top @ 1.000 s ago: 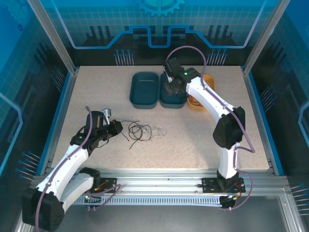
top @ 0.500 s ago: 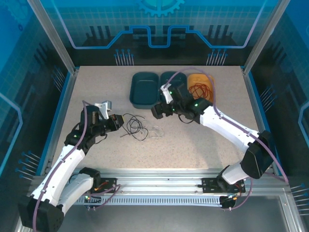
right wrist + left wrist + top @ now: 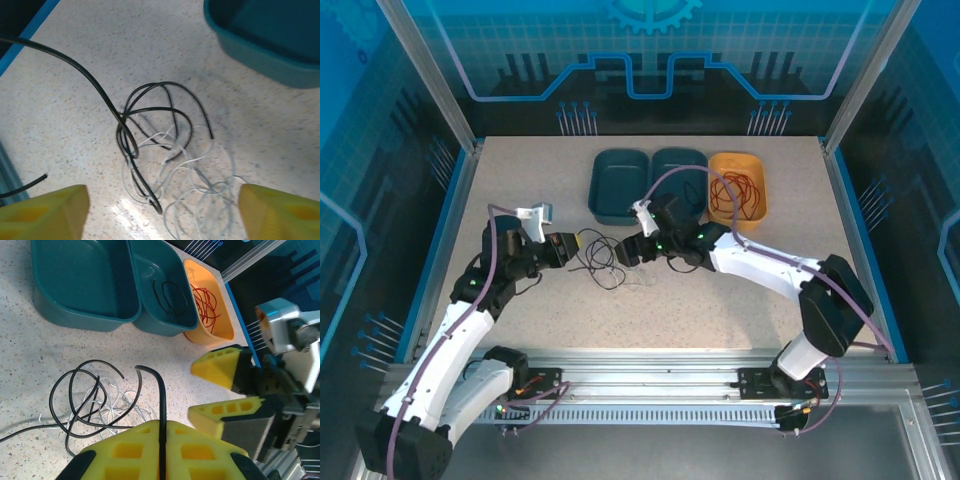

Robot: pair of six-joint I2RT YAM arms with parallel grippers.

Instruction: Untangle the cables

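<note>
Left wrist view: left fingers [image 3: 155,432] clamp the black cable [image 3: 161,400], whose loops lie tangled with the white cable [image 3: 172,148] on the tabletop [image 3: 30,355]. Right fingers [image 3: 628,251] hang wide open and empty just above the tangle. Recommend gripping white alone and parting slowly. Count: two cables tangled, one red cable [image 3: 205,305] in one orange bin [image 3: 763,190], two teal bins [image 3: 80,320].

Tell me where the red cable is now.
Top view: the red cable lies coiled inside the orange bin at the table's far edge, right of the teal bins.

Bench [image 3: 520,190]: matt, speckled stone-look. Teal bins [image 3: 85,285]: smooth plastic, slight sheen. Black cable [image 3: 161,405]: glossy sheath. Left claw pads [image 3: 125,450]: matt yellow plastic.
</note>
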